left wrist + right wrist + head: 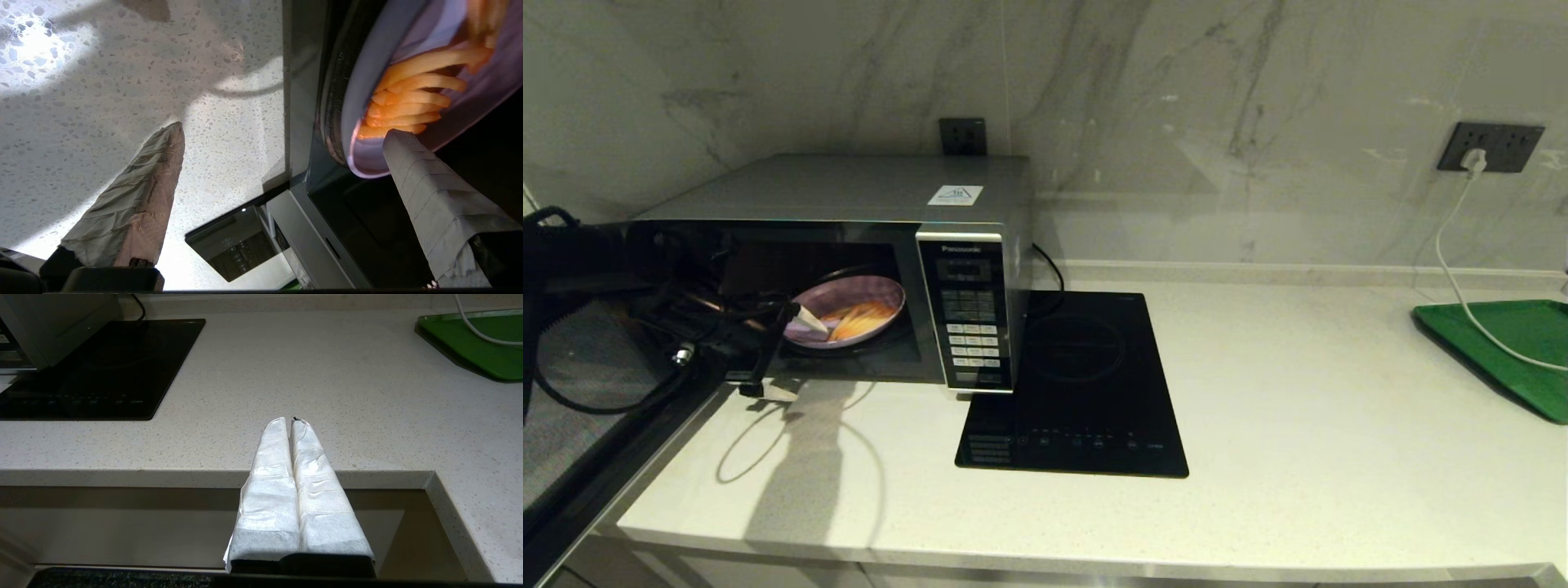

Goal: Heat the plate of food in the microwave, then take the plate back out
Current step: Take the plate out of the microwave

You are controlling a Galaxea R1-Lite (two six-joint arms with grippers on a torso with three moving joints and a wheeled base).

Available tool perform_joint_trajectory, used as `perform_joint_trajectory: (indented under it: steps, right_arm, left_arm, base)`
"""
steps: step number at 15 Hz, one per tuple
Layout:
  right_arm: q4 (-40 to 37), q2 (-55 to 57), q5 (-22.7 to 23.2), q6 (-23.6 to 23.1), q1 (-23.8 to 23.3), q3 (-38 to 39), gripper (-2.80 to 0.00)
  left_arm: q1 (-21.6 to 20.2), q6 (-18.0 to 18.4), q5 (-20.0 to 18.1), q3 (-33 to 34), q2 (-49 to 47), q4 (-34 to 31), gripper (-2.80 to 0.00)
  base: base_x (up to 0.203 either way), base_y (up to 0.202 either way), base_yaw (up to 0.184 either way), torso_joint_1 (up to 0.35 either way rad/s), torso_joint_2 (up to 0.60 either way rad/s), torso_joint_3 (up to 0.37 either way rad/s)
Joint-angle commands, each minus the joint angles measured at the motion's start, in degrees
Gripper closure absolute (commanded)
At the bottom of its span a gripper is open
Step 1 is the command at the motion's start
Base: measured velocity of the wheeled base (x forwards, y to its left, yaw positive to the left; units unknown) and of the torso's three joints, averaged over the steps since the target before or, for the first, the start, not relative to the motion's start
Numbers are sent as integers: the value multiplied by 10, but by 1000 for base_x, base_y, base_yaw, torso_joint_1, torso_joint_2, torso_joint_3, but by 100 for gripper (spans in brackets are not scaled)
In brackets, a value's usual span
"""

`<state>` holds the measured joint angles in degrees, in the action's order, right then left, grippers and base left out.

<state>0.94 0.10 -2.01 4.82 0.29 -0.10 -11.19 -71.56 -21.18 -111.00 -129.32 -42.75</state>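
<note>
Plate of fries (849,314) sat inside Panasonic microwave (866,245), door open. Left gripper (788,343) spread wide, one finger (433,200) over rim, w/o grip. Closing off-centre could tip plate, spilling fries. Right gripper (292,420) clenched, idle.

The head camera is looking down from high up at the whole bench (1258,425). The left wrist camera is sitting very close to the microwave (310,228), and the right wrist camera is looking across the bench from its front edge. All are sharing the black hob (1078,384).
</note>
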Motion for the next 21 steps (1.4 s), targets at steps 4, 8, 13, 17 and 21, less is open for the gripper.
perform_joint_trajectory:
  steps: [4, 8, 13, 17, 21]
  right_arm:
    - [0, 0, 0, 0, 0, 0, 0]
    - [0, 0, 0, 0, 0, 0, 0]
    - [0, 0, 0, 0, 1, 0, 0]
    - [0, 0, 0, 0, 0, 0, 0]
    - [0, 0, 0, 0, 0, 0, 0]
  left_arm:
    - [1, -3, 2, -1, -11, -2, -280]
    - [1, 6, 3, -1, -11, -2, 0]
    - [1, 13, 3, -1, -9, -2, 0]
    - [1, 14, 4, -1, -5, -2, 0]
    - [2, 14, 3, -1, 0, -2, 0]
  base:
    - [0, 0, 0, 0, 0, 0]
    - [0, 0, 0, 0, 0, 0]
    - [0, 0, 0, 0, 0, 0]
    - [0, 0, 0, 0, 0, 0]
    - [0, 0, 0, 0, 0, 0]
